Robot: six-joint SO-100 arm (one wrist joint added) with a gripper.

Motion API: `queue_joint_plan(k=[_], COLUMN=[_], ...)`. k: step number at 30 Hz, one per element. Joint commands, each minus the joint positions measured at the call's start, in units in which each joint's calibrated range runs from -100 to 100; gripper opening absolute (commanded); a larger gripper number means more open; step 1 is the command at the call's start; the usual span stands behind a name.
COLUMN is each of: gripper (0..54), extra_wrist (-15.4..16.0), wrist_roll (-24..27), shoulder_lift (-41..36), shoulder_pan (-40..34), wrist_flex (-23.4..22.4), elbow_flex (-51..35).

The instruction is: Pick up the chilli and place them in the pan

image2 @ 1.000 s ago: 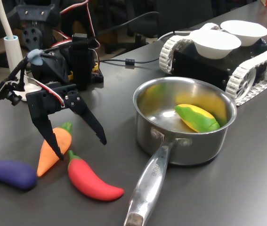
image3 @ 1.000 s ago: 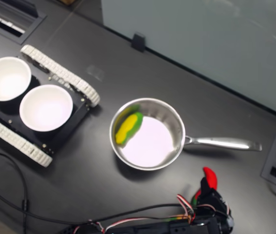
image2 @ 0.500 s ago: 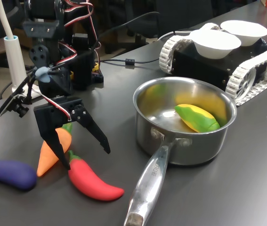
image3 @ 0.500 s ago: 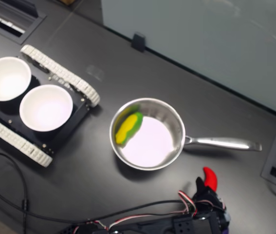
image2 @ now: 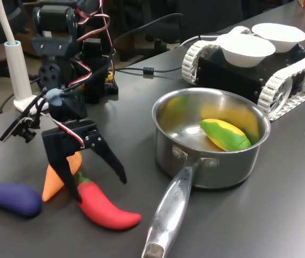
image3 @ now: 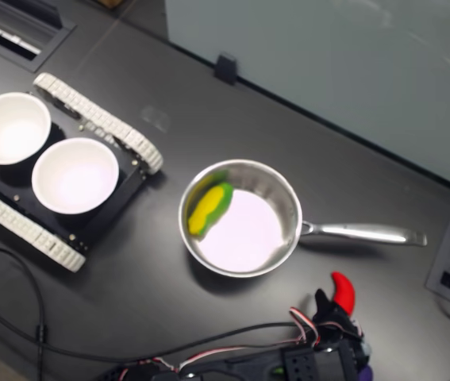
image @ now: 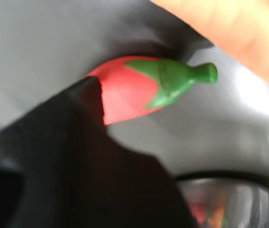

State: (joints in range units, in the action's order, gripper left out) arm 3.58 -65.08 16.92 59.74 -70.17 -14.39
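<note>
Red chilli (image2: 105, 207): one; steel pan (image2: 211, 141): one.

Even, soft room light fills both exterior views, and the dark desk (image2: 281, 215) shows only faint shadows under the claw (image2: 98, 188), while the pan (image2: 211, 142) beside it gleams with bright reflections along its rim and handle. In the second exterior view the pan's floor is washed out to a pale glare. The wrist view is badly out of focus: the claw's near finger (image: 68, 166) is a dark blur, and the chilli (image: 139, 90) just beyond it is soft-edged.
</note>
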Motion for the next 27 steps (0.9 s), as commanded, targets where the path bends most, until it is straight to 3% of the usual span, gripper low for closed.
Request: queue_joint_plan(k=[1,22,27], gripper=[32.4,31.2,27.7], extra_wrist=[-0.72,-2.24,-2.66], wrist_roll=[-0.15,0.49,0.00], shoulder_lift=[-0.93,2.27,2.44], shoulder_pan=[-1.36,-2.51,-2.63], wrist_flex=[2.83,9.06,9.40], elbow_flex=[0.26,2.99,4.62])
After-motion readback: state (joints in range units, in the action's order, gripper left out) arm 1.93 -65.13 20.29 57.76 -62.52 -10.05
